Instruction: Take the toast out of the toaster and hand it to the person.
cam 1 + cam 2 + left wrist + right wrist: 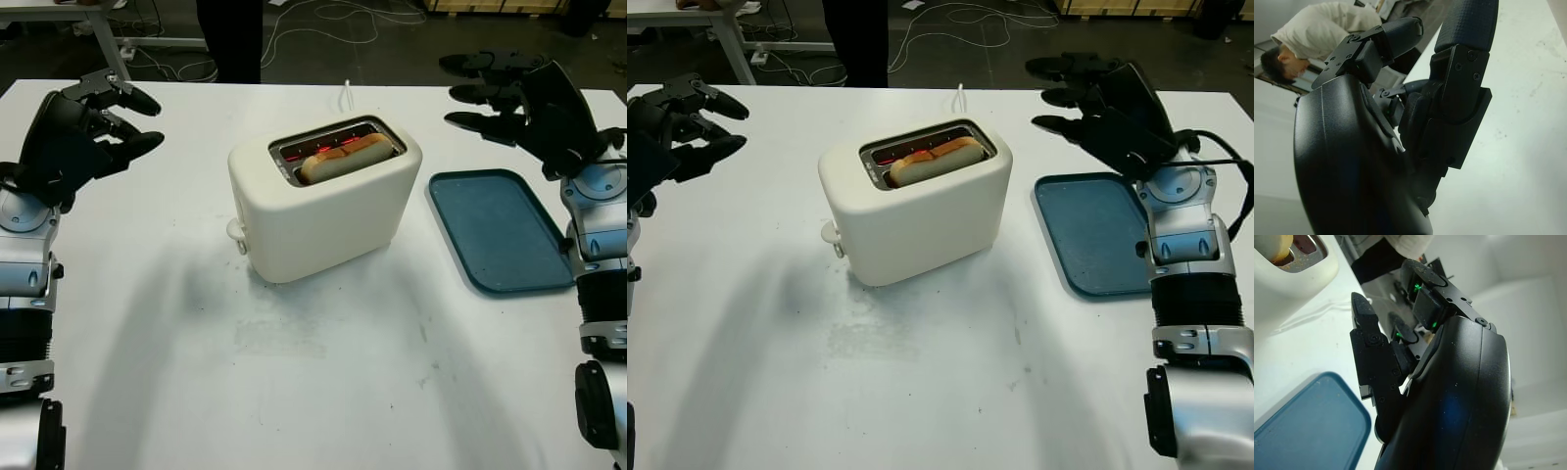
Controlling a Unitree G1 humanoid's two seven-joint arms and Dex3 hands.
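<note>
A cream toaster (323, 201) stands in the middle of the white table (313, 372), with its slots glowing red. A slice of golden toast (345, 157) pokes out of the near slot. My left hand (103, 122) is raised above the table's far left side, open and holding nothing. My right hand (495, 93) is raised at the far right, beyond the tray, open and holding nothing. Both hands are well away from the toaster. A person in dark trousers (230, 39) stands behind the table's far edge.
A dark teal tray (500, 230) lies to the right of the toaster, beside my right forearm. The toaster's white cord (345, 95) runs back over the far edge. Cables lie on the floor behind. Another person (1308, 34) bends over in the background of the left wrist view.
</note>
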